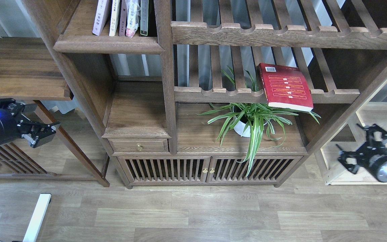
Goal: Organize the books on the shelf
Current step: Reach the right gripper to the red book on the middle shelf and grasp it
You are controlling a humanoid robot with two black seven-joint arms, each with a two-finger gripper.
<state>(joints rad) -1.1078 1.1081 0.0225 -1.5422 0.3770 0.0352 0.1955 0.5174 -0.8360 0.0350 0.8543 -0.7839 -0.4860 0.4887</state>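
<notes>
Red paperback with yellow text bands [286, 86] overhangs slatted rack [267, 95]; a clumsy grab by the right gripper [356, 148], jaws spread empty, risks toppling it onto the potted spider plant [250, 117]; left jaws open and empty.

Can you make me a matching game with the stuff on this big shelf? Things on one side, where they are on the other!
Things:
1. red book
2. potted plant
3. row of upright books
4. right pincer

Places:
A. top left compartment
B. lying on the slatted rack
C. low at the right, holding nothing
D. on the board under the rack

Pairs: 1-B, 2-D, 3-A, 4-C
</notes>
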